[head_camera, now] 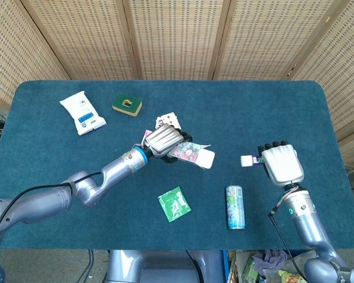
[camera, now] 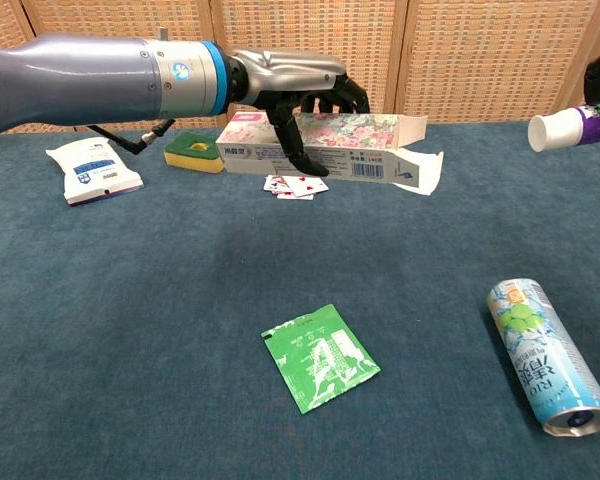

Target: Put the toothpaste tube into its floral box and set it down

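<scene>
Above table: floral box level, opening right.

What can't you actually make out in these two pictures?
- toothpaste tube: only its capped end shows; the right hand covers the rest in the head view, and the frame edge cuts it off in the chest view.
- floral box: printing too small to read; the left hand hides its middle.
- playing cards: partly behind the box in the chest view.

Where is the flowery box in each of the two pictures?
Head view: the floral box sits near the middle, gripped by the left hand.
Chest view: the box is upper middle, held up by that hand.
Shared landmark: the playing cards just behind it.
</scene>
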